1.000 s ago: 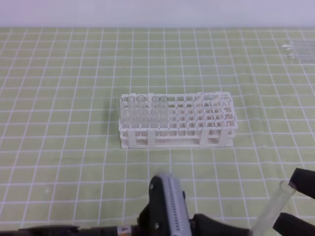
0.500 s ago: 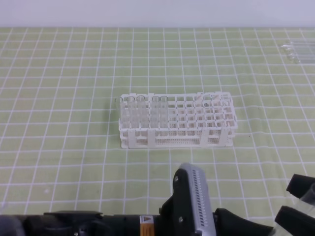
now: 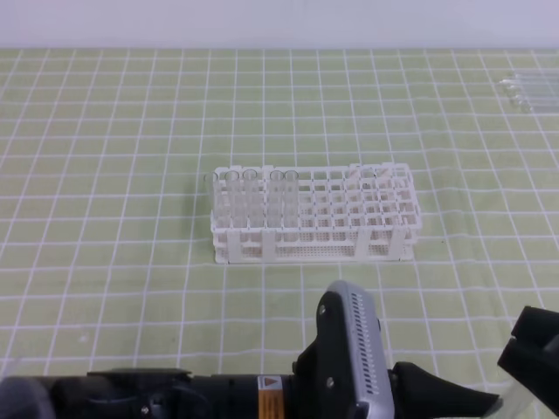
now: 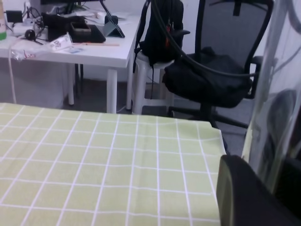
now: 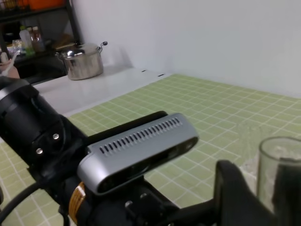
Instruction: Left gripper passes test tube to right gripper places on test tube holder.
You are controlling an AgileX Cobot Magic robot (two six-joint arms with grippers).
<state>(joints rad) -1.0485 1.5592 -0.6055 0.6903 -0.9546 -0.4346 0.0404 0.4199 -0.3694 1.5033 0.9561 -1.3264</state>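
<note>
The test tube [image 5: 278, 165] stands close before the right wrist camera, its open rim up, between two black fingers [image 5: 235, 197] of my right gripper [image 3: 529, 347], which looks shut on it at the bottom right corner. My left gripper [image 3: 476, 403] reaches across the bottom edge behind its silver ribbed wrist module [image 3: 356, 358]. In the left wrist view the same tube [image 4: 269, 99] rises beside that gripper's black finger [image 4: 244, 195], apparently still held. The white test tube holder [image 3: 311, 214] sits mid-table with several tubes in its left holes.
Spare clear tubes [image 3: 529, 89] lie at the far right back of the green checked mat [image 3: 113, 175]. The left arm [image 3: 157, 394] stretches along the whole front edge. An office chair [image 4: 221, 61] and a desk stand beyond the table.
The left arm has slid to the right along the front edge. The tube has dropped nearly out of the exterior view, and the right gripper's fingers have drawn closer together around it.
</note>
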